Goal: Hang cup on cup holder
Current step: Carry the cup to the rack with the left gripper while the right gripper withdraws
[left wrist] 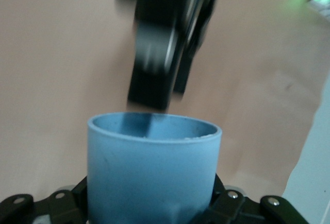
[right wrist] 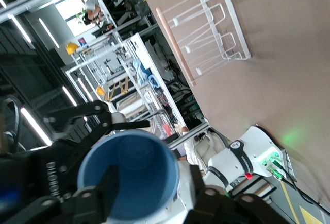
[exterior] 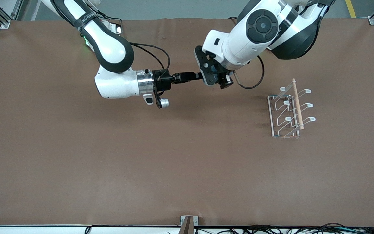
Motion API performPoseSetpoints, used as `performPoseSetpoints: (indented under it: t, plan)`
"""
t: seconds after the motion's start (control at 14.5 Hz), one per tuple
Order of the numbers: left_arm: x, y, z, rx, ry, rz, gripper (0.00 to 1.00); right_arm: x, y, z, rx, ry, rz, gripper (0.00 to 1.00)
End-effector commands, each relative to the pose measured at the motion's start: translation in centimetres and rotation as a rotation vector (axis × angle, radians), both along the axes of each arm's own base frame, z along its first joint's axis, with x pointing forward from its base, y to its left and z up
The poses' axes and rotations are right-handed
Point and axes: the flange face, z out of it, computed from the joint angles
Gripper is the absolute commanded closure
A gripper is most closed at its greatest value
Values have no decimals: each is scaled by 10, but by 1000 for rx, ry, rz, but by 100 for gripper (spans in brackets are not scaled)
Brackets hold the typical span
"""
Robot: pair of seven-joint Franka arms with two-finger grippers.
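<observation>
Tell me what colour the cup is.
Light blue cup, darker inside; the left wrist view shows it best.

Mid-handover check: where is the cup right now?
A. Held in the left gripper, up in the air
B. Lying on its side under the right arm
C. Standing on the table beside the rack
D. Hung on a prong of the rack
A: the left wrist view shows the cup clamped in the left gripper, and every prong of the cup holder is bare.
</observation>
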Motion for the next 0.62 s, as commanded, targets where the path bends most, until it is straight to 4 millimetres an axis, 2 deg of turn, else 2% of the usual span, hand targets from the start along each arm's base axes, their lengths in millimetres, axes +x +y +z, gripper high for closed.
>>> performPoseSetpoints:
  t: [0.0, 0.14, 0.28, 0.41, 0.55]
  plan:
    - [5, 18, -6, 167, -43, 1, 100, 23, -42, -4, -84, -19, -39, 0]
    - [6, 35, -13, 267, -36, -71, 100, 44, -76, -12, -174, -45, -59, 0]
    - [11, 52, -37, 405, -4, -152, 100, 64, -115, -13, -276, -76, -83, 0]
    - [17, 72, -56, 629, -79, -278, 100, 79, -155, -15, -404, -131, -87, 0]
    - [20, 93, -86, 767, -78, -349, 100, 91, -194, -18, -552, -199, -68, 0]
